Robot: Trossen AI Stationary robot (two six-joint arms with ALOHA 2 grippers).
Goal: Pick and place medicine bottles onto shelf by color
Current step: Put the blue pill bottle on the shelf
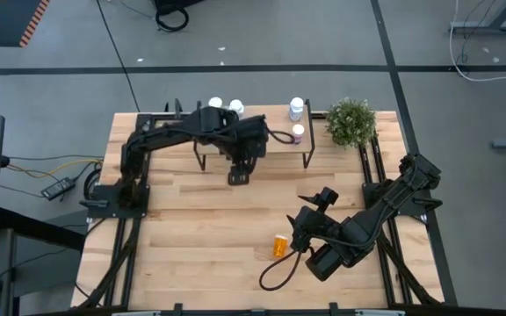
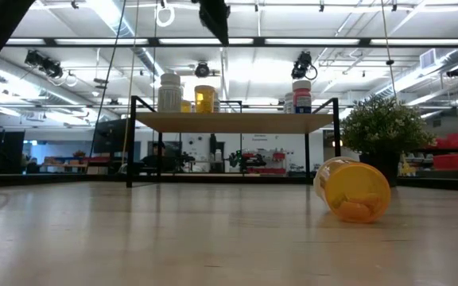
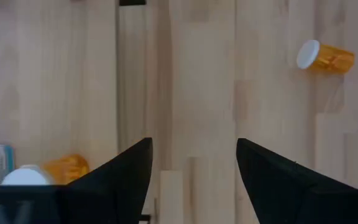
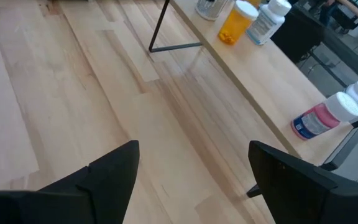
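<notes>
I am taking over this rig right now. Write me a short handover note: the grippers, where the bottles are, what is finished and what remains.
Left gripper: open, empty, just in front of the shelf near its middle.
Right gripper: open, empty, over the table's near right part, facing the shelf.
On the shelf: white-capped bottles and an orange one at the left end; a pink-bodied bottle and another white-capped one at the right end.
Done: those bottles are placed.
Left: one orange bottle lies on its side on the table, near the right gripper. It likely goes beside the orange one at the left end.
</notes>
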